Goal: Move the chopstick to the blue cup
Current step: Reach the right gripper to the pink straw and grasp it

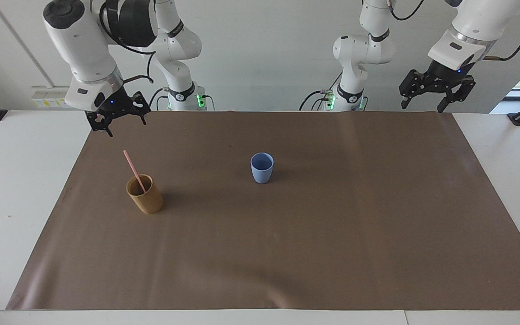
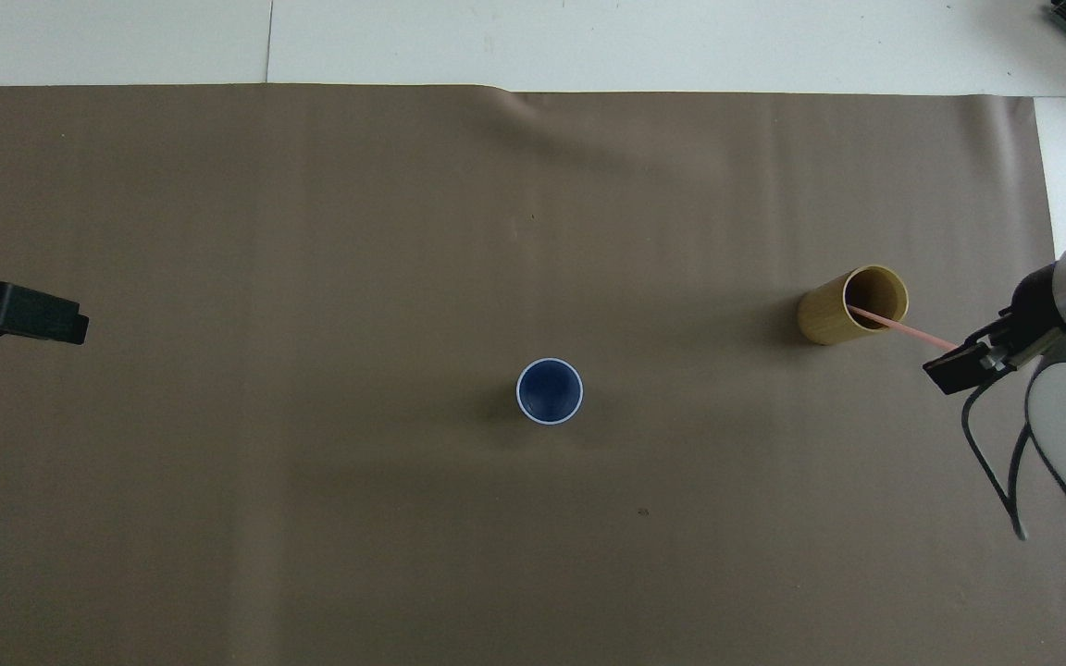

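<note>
I am viewing a white table [image 1: 16, 189] that is carrying a brown mat [image 1: 287, 243] in front of a pale wall. The blue cup [image 1: 262, 167] is standing upright near the middle of the mat. The ochre cup [image 1: 145, 194] is standing toward the right arm's end, slightly farther from the robots. The chopstick [image 1: 134, 171] is resting in the ochre cup, leaning out over its rim. The right gripper [image 1: 118, 121] is hanging in the air above the chopstick's upper end, clear of it, with its fingers spread wide and nothing between them. The left gripper [image 1: 423, 102] is hanging over the mat's edge at the left arm's end, fingers likewise wide and empty.
</note>
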Tool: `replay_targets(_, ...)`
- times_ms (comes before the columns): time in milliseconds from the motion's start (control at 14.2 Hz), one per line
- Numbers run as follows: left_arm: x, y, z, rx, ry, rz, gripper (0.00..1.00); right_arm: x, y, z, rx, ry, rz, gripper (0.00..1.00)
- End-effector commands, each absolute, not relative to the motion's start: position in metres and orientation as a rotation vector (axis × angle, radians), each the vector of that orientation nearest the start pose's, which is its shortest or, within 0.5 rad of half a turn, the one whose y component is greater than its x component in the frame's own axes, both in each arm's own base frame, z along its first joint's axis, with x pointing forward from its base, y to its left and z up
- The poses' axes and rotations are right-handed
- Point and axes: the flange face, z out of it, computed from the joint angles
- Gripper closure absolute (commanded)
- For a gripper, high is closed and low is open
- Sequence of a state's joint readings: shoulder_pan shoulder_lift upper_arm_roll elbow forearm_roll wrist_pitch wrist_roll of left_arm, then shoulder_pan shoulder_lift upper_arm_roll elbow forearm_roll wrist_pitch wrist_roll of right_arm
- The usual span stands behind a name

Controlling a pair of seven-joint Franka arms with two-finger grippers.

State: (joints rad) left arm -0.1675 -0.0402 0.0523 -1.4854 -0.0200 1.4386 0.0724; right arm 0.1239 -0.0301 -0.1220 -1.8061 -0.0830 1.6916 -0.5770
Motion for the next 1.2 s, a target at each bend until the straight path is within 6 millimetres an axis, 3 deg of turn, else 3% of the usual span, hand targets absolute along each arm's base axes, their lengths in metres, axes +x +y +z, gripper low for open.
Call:
replay_targets(0,0.515,-0.056,0.675,-3.134,0.297,0.01,0.0,0.551,-0.016,0.502,-3.02,-1.068,0.179,0.0)
replay_targets(211,0.514,-0.053,0.676,-3.135,0.285,0.017,0.0,0.568,-0.024,0.47,-3.0,-1.167,0.175,0.0)
replay_targets(352,0.514,-0.053,0.675,-3.135,0.285,0.022,0.0,0.563,-0.031,0.454,-2.995,-1.158,0.193,0.0)
replay_targets(563,0.513,-0.055,0.676,-3.136,0.291,0.02,0.0,0.558,-0.036,0.45,-2.975,-1.237,0.233,0.0)
replay_targets(774,0.514,-0.054,0.675,-3.136,0.286,0.022,0.0,0.554,-0.044,0.45,-2.949,-1.266,0.275,0.09)
replay_targets(844,0.513,-0.055,0.676,-3.136,0.288,0.022,0.0,0.552,-0.044,0.449,-2.944,-1.262,0.292,0.17)
replay_targets(1126,0.517,-0.052,0.677,-3.134,0.295,-0.014,0.0,0.549,-0.044,0.45,-2.936,-1.259,0.317,0.7)
